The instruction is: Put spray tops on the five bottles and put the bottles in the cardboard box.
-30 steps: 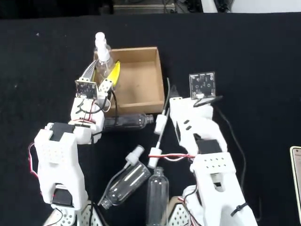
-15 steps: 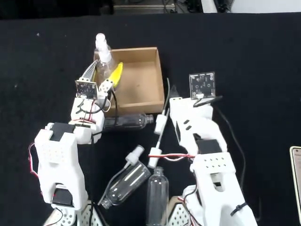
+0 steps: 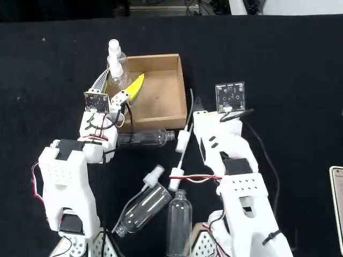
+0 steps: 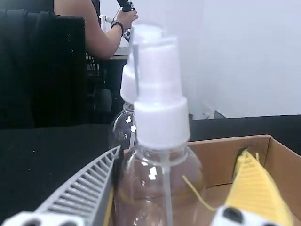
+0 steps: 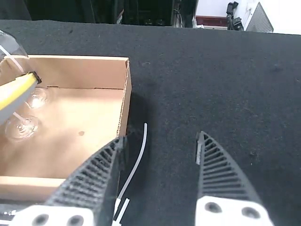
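Left pincer point(image 3: 125, 73) sits open around the capped bottle point(image 4: 155, 188) standing in the box point(image 3: 161, 56). I'd pull straight back, no bumping. Right pincer point(image 5: 160, 141) is open too, empty.

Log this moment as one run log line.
left gripper: open around capped bottle in cardboard box | right gripper: open, empty, beside box | uncapped bottle: lying outside box
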{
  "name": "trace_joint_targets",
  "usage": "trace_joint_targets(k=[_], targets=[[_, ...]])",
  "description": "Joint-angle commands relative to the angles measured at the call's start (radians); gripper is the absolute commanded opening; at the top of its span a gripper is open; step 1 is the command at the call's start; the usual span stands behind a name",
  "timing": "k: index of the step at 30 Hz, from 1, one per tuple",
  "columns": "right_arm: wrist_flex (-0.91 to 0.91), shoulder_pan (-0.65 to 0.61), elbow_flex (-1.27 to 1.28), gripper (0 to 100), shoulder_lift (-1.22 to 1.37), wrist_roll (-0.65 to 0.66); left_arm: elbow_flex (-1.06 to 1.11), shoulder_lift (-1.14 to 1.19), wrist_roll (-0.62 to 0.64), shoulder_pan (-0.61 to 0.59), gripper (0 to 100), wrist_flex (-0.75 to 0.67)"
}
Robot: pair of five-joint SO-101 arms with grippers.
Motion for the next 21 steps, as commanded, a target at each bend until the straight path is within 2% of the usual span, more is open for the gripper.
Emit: trace_joint_targets(k=[1,7,11,16,21], targets=[[-0.031,0.028,-0.004,20.8,-0.035,-0.002,0.012,-0.029,0.005,-0.013,35,0.0],[-0.031,0.028,-0.004,20.8,-0.035,-0.002,0.094,-0.183,0.005,-0.021,35,0.032],[-0.031,0.028,-0.004,20.8,-0.035,-0.002,0.137,-0.29,0.005,-0.024,35,0.192],[-0.031,0.028,-0.002,20.8,-0.035,-0.002,0.17,-0.434,0.005,-0.019,35,0.304],[-0.031,0.028,-0.002,20.8,-0.035,-0.002,0.216,-0.6,0.005,-0.022,35,0.528]])
